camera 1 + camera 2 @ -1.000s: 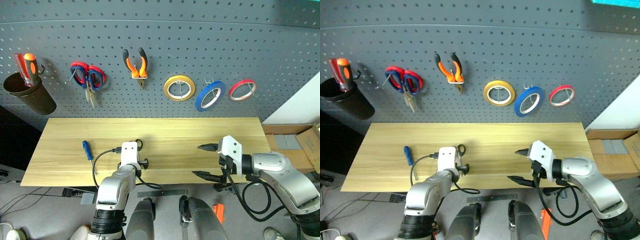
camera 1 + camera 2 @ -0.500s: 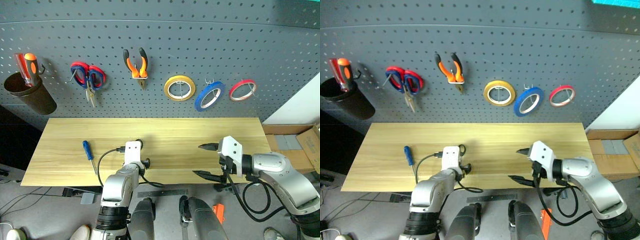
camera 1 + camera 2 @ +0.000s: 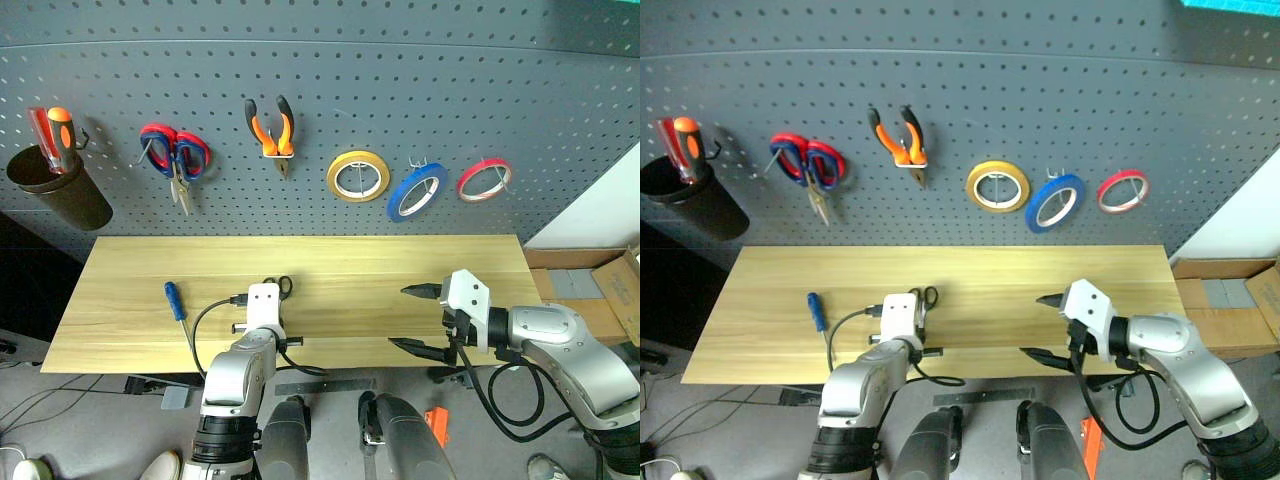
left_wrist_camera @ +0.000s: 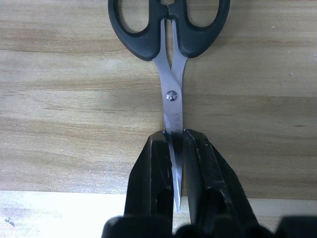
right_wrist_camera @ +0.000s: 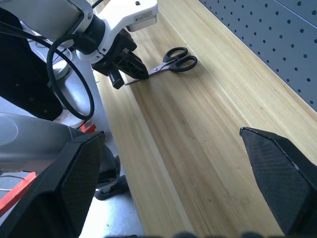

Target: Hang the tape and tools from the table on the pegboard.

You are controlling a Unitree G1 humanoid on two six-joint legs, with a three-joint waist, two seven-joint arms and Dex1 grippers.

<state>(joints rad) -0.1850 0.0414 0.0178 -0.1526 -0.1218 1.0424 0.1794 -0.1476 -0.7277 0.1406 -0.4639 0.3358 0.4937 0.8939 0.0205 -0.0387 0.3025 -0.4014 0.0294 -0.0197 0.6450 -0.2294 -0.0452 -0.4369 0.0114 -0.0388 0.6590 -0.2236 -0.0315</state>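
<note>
Step in hand: you are gripping black-handled scissors (image 4: 170, 64) for pickup from table (image 3: 400, 270).

- Left gripper (image 4: 173, 153) is pinching scissor blades near tips, fingers pressed together on steel.
- Scissors are lying flat at lower centre-left of head view, long axis running toward pegboard (image 3: 400, 80), handles toward board, tips toward you.
- Right gripper (image 3: 412, 320) is hovering spread wide, holding nothing, lower right of frame.
- Next move, as judged: lift, then aim handle loop at free hook.
- Blue-handled screwdriver (image 3: 176, 300) is waiting on table, left.
</note>
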